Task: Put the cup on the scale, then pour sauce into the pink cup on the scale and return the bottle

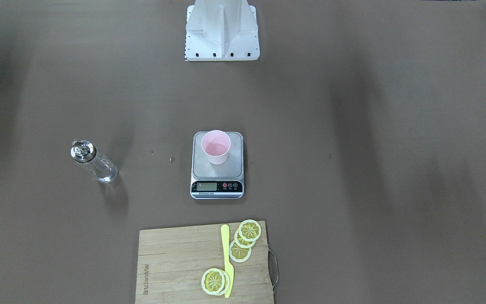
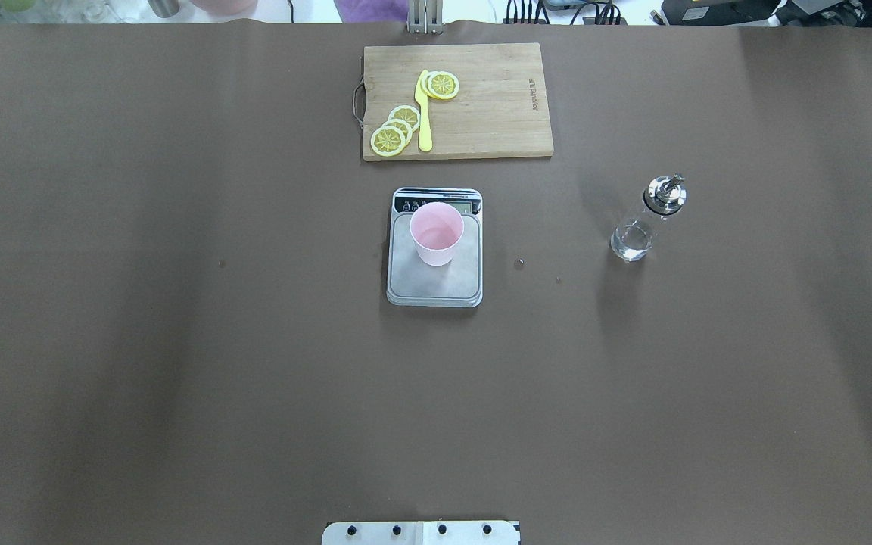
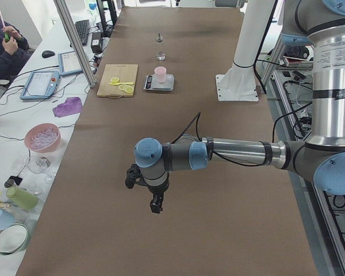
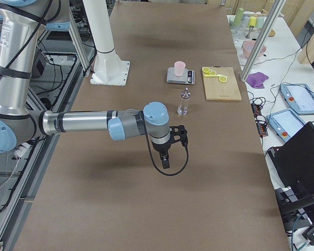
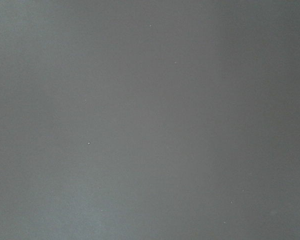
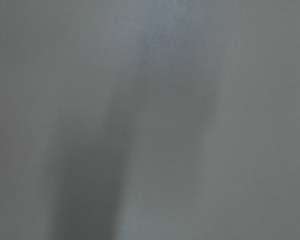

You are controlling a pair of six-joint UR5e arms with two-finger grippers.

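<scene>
Cup [image 2: 436, 233] upright on scale [image 2: 434, 284] at overhead frame centre, bottle [image 2: 642, 227] right of it on table [image 2: 179, 341]; left pincer [image 3: 155, 207], right pincer [image 4: 166, 162]: cannot tell whether apart or together; probably grasp bottle mid-body, tilt slowly over rim.

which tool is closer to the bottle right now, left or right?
Right. The right tool hangs on the bottle's side of the scale, apart from the bottle. The left tool hangs far off on the scale's other side.
</scene>
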